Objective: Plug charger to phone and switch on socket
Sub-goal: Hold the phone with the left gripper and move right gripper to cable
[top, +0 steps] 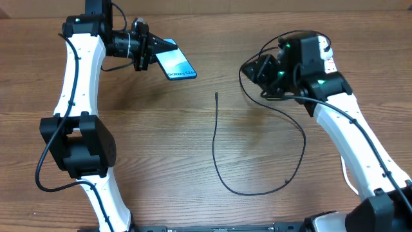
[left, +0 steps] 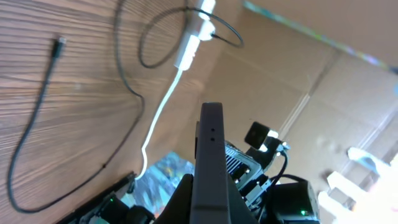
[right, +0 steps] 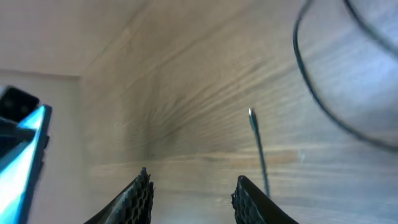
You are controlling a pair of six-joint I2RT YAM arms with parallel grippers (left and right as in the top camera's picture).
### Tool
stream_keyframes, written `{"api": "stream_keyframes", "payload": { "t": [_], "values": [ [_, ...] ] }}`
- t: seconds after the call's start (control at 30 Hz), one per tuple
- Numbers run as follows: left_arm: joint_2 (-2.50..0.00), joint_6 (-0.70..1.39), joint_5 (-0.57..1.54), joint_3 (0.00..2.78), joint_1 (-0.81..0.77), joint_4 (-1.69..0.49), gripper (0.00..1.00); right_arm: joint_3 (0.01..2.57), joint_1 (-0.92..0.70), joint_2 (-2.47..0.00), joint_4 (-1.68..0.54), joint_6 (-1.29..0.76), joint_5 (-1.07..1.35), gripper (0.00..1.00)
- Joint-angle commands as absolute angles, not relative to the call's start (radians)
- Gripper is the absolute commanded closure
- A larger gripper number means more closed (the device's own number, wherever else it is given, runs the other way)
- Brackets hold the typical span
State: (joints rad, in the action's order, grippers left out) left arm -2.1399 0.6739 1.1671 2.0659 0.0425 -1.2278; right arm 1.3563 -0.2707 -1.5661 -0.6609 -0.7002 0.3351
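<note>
**Overhead:** The left fingers (top: 152,53) are clamped on the phone (top: 176,62) at the far left of the bench (top: 154,148). The phone is tilted, with its blue screen facing up. The charger cable (top: 222,174) lies mid-bench. Its tip (top: 216,94) points at the far edge, well apart from the phone. From there the line runs toward the near edge, then curves right and back up under the right arm. The right fingers (top: 256,69) hang to the right of the tip.

**Left wrist:** The phone (left: 210,155) is seen edge-on at bottom centre, pinched from below. The tip (left: 60,41) lies free on the wood. Farther off is what looks like the white socket strip (left: 188,48), with a thick white cord (left: 155,118) and a black loop of cable around it.

**Right wrist:** The right fingers (right: 140,196) stand apart with nothing between them. The tip (right: 250,113) lies on the wood ahead of the right-hand finger. The phone (right: 25,146) shows at the left edge.
</note>
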Motion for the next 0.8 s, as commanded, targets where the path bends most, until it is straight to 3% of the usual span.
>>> {"api": "stream_keyframes", "payload": {
  "t": [0.0, 0.77],
  "values": [
    [-2.139, 0.569, 1.347, 2.083, 0.057, -1.230, 0.96, 1.389, -0.340, -1.610, -0.679, -0.550, 0.136, 0.62],
    [-2.139, 0.467, 1.045, 2.083, 0.073, -1.246, 0.96, 1.387, -0.480, -1.929, -0.506, -0.387, 0.016, 0.67]
  ]
}}
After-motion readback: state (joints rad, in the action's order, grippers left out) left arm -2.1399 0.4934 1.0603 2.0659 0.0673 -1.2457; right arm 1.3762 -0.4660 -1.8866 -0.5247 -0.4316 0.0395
